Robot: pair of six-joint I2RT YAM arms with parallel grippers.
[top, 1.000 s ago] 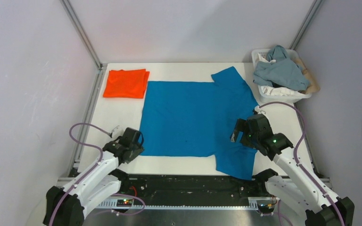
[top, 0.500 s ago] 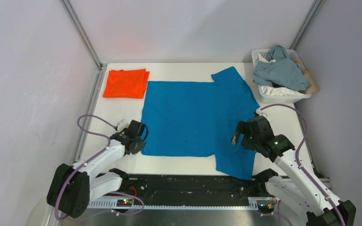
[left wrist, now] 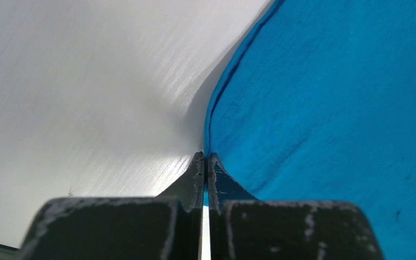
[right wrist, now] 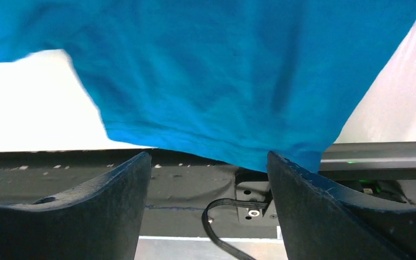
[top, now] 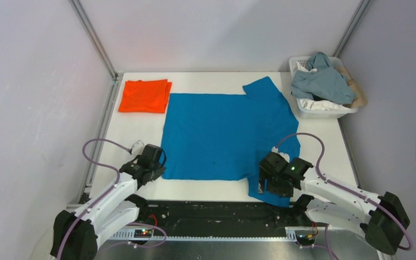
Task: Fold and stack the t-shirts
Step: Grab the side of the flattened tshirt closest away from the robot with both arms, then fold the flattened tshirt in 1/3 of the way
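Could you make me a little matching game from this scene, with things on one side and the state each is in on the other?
Things:
1 orange t-shirt
2 blue t-shirt
3 left gripper
4 right gripper

States:
A spread open mid-table
B jaws wide open
C folded, far left corner
D pinched shut on blue hem

Pairs: 1-C, 2-A, 3-D, 4-B

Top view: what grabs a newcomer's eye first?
The blue tee lies spread flat across mid-table, with the orange tee folded at the far left. The left gripper is shut on the blue tee's near left corner. The right gripper stands open at its near sleeve.
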